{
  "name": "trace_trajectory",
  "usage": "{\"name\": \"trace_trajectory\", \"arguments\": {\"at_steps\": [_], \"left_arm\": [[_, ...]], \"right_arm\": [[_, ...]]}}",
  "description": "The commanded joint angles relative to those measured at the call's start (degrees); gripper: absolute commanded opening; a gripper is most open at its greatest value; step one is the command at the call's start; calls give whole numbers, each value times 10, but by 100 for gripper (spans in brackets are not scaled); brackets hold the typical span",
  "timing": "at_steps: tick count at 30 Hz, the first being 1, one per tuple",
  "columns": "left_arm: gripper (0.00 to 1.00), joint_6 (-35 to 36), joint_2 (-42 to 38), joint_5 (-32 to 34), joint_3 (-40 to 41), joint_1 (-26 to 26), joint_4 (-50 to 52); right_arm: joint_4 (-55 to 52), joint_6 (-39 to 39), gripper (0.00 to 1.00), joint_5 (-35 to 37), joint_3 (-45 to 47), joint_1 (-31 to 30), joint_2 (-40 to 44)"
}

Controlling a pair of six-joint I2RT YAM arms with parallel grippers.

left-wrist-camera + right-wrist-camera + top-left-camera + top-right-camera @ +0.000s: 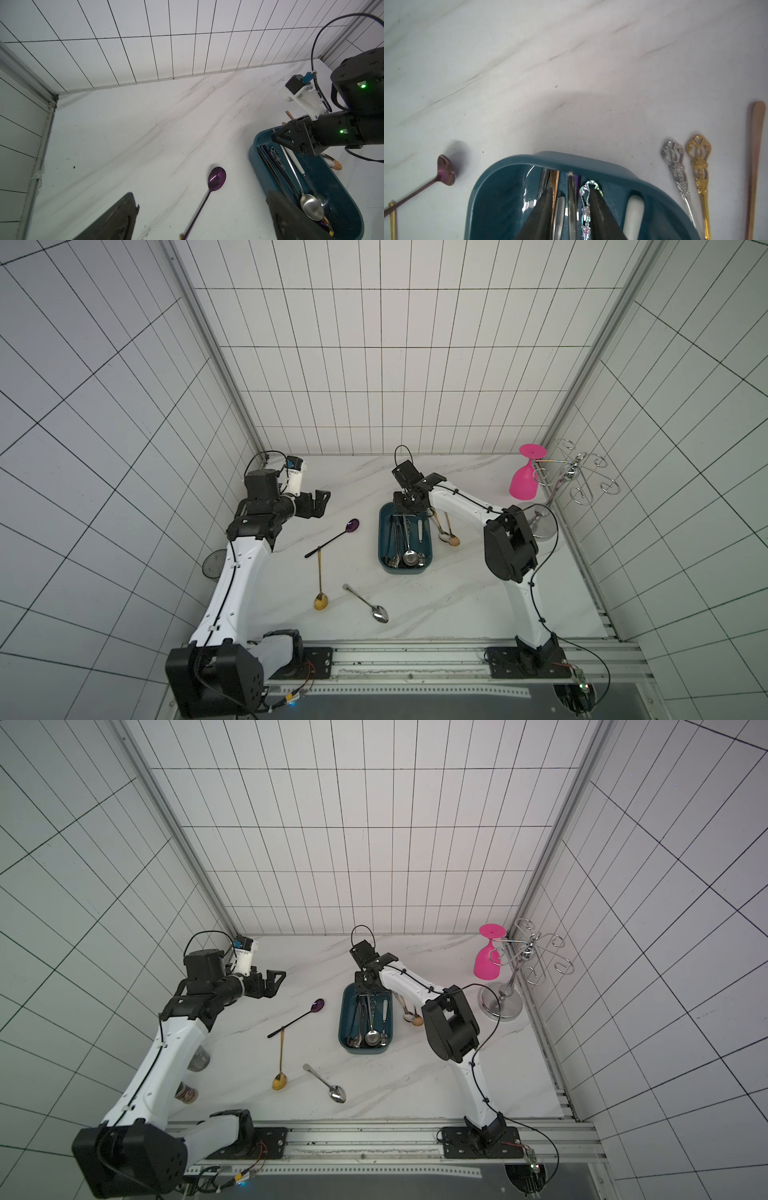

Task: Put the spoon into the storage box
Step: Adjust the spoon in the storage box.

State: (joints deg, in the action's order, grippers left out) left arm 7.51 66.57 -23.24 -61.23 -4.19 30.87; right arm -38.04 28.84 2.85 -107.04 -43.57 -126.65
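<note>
Spoons lie loose on the surface just right of the storage box, handles running along its length. They are nearest the right tool, jaws close together over the box's far end, grip unclear. The left tool gapes empty.

the teal storage box sat mid-table, spoons lying lengthwise inside. a purple spoon lay flat at its nine o'clock.
</note>
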Motion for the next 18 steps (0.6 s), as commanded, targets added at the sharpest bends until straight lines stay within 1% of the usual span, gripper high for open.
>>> {"name": "trace_trajectory", "arguments": {"at_steps": [1,4,7,18], "left_arm": [[99,1,-9,-5,5,1,-7],[99,1,-9,-4,1,2,-5],[99,5,-11,-5,6,1,-8],[99,53,-13,10,1,1,30]], "right_arm": [[-29,-7,19,13,-22,-3,-13],[-27,-5,8,14,-16,-4,-4],[-27,-7,1,15,-4,-5,3],[-17,11,0,16,54,-7,47]]}}
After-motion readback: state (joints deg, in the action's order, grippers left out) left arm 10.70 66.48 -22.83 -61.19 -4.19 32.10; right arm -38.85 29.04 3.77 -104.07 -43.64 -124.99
